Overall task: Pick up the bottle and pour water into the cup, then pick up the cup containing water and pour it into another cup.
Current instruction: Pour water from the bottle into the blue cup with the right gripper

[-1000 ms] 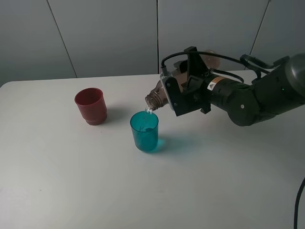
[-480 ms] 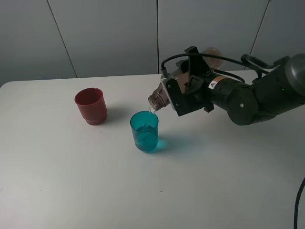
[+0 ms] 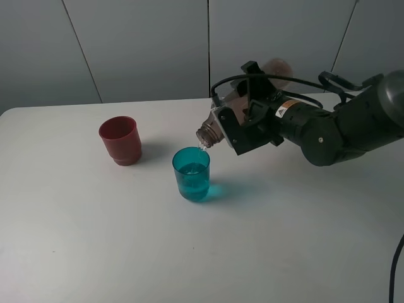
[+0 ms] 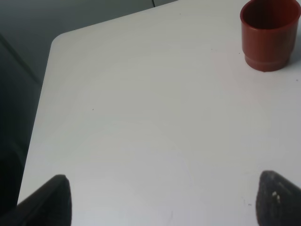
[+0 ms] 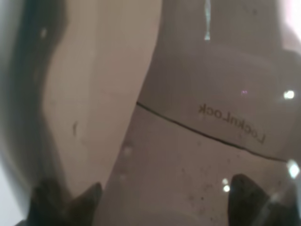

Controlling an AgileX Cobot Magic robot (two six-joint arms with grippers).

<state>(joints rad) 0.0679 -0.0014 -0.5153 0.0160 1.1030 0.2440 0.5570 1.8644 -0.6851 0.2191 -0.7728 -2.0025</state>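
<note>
The smoky grey-brown bottle (image 3: pixel 218 127) hangs tilted over the table, neck down to the left, with my right gripper (image 3: pixel 245 128) shut on its body. A thin stream of water falls from its mouth into the teal translucent cup (image 3: pixel 191 173), which stands upright just below and holds some water. The dark red cup (image 3: pixel 120 140) stands upright to the left of the teal cup and apart from it. In the right wrist view the bottle (image 5: pixel 197 141) fills the picture. In the left wrist view my left gripper (image 4: pixel 164 202) is open over bare table, with the red cup (image 4: pixel 269 33) well beyond it.
The white table (image 3: pixel 95 240) has a rounded far-left corner (image 4: pixel 59 37) with a dark drop beyond it. A grey panelled wall (image 3: pixel 145 44) stands behind the table. The right arm's bulky black body (image 3: pixel 341 129) and its cables hang over the table's right half.
The bottle's base has lifted a little, so it tips more steeply, and the water in the teal cup has risen. Both cups stay put.
</note>
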